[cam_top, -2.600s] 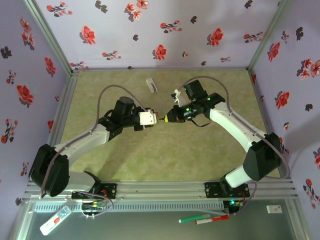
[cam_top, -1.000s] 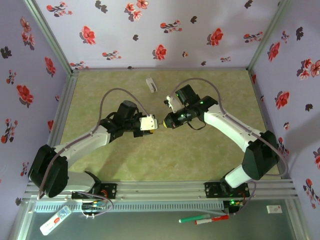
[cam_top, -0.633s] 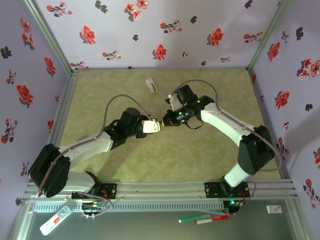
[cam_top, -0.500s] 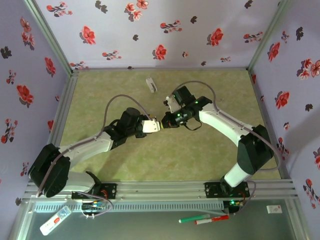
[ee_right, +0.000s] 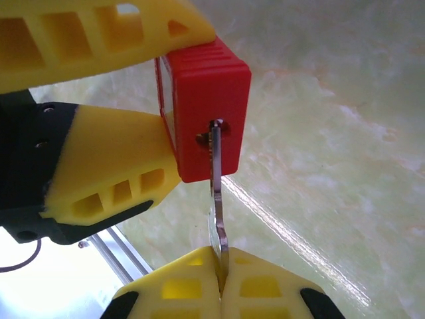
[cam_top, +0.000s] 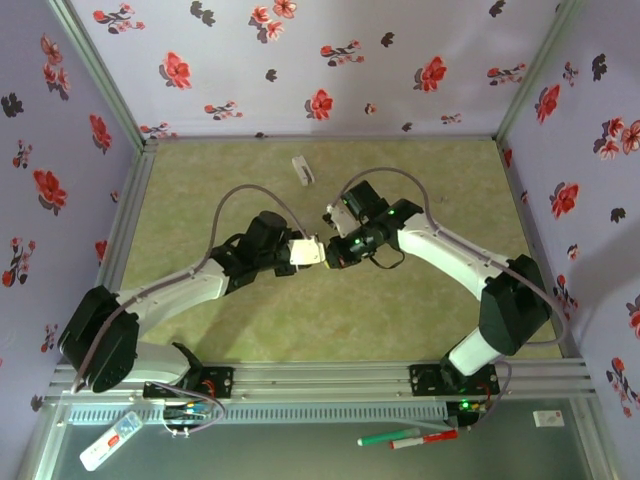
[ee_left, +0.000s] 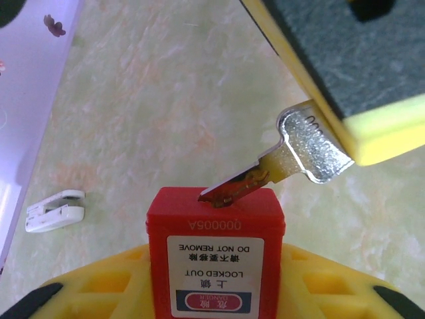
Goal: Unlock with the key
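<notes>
Our left arm and right arm both reach inward, elbows bowed outward, so the grippers meet tip to tip. Our left gripper clamps the padlock; our right gripper is pinched tight on the key.

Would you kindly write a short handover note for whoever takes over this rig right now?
Grips: the left tool is clamped on the red padlock, with its keyway facing the other arm. The right tool is shut on the head of the key.
Done: both things are gripped, and the key's tip is in the keyway.
Note: the blade sits at a slant, mostly outside.
Left: straighten the key, push it home, then turn it to unlock.
</notes>
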You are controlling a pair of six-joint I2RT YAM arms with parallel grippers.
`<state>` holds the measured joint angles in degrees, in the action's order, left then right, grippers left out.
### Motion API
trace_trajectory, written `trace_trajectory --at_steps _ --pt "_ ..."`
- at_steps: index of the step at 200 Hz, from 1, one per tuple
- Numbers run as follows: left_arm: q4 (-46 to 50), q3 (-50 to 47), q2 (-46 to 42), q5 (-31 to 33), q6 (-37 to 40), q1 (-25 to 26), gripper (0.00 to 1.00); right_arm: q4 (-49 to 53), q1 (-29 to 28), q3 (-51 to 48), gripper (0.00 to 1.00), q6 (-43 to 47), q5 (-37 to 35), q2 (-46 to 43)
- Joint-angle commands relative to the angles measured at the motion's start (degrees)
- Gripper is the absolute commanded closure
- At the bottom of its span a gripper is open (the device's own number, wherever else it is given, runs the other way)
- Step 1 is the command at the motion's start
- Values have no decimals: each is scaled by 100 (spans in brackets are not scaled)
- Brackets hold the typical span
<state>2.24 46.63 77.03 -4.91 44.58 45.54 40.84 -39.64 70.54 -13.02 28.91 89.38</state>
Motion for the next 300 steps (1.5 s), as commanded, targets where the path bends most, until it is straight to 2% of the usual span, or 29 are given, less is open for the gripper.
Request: trace_trajectory --at_steps 1,50,114,164,232,258,300 --pt "-278 211 -5 -702 361 342 100 -532 149 96 100 185 255 10" --pt "39 77 -48 -482 1069 536 100 -199 325 169 100 328 818 163" --pt "446 57 17 149 1824 971 100 220 408 342 100 324 240 326" --pt "337 66 -28 96 1600 1010 100 -87 544 168 100 36 271 252" --pt "22 -188 -381 -136 1203 1001 100 -803 1126 -45 100 -755 1435 133" --pt "22 -242 -366 -182 1184 1008 100 -516 1186 148 100 -683 1355 206" --pt "-8 -108 -244 -289 927 1010 100 -786 1141 61 100 -891 1548 268"
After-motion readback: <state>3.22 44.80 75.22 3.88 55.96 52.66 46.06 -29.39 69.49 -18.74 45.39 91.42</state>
